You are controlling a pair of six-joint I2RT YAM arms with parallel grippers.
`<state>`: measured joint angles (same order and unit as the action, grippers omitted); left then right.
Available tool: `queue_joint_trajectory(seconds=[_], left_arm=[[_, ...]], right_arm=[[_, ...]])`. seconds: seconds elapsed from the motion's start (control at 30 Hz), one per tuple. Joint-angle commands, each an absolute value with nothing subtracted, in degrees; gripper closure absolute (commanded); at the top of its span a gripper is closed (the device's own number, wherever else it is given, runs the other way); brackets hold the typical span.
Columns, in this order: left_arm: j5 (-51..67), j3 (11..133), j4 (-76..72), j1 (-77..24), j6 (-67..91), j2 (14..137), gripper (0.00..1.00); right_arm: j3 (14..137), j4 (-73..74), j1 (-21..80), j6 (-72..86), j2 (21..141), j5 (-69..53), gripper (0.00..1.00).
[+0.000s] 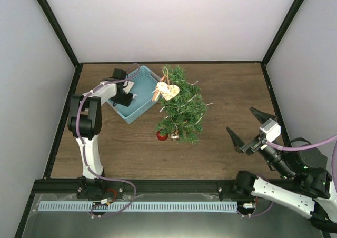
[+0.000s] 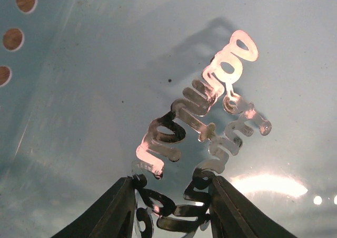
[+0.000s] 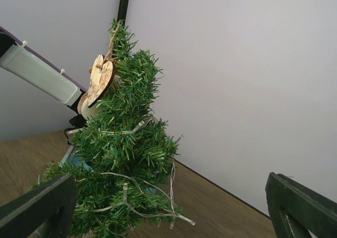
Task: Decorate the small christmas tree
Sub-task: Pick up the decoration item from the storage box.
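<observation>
Christmas tree (image 1: 179,103) right of left pincer (image 1: 125,98)

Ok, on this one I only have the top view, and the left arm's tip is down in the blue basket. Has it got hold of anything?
Observer: Yes. The left wrist view shows the left gripper closed on a shiny silver lettering ornament, with the basket floor behind it.
Operator: And between the right jaws?
Observer: Nothing. The right wrist view shows the right gripper wide open, facing the small christmas tree.
Operator: Is that tree standing?
Observer: Yes, that view shows it upright, its wooden heart hanging near the tip.
</observation>
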<state>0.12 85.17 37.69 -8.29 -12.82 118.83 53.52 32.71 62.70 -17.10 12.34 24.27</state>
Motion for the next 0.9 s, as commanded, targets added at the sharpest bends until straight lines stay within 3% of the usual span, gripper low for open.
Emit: queue_joint_trajectory(seconds=[0.0,0.43,0.87], left_arm=[[0.10,84.55,38.82,-8.53,-11.89,115.55,0.60],[0.15,83.85,40.69,-8.58,-10.49,107.63,0.60],[2.94,82.70,43.16,-8.57,-7.23,92.83,0.60]], right_arm=[[54.12,32.03,62.40,-16.75,11.76,24.13,0.00],[55.07,30.28,62.40,-14.55,14.06,21.63,0.00],[62.36,21.63,62.40,-1.55,27.29,19.88,0.00]])
